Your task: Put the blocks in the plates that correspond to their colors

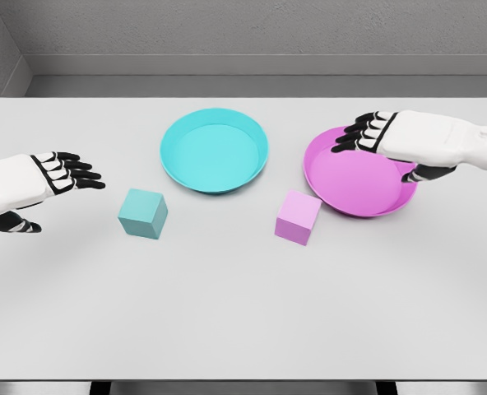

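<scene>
Teal and pink pair off across the white table [243, 313] in the head view. The teal block [142, 213] sits just in front and to the left of the teal plate [215, 151], apart from it; the pink block [298, 217] lies just beside the pink plate [360, 177], at its near-left rim. Each block seems staged by its matching plate. Both are cubes with no long axis, each turned slightly so a corner faces the camera. The left hand [38, 188] hovers left of the teal block, fingers spread and empty. The right hand [408, 140] hangs over the pink plate, fingers extended, holding nothing.
</scene>
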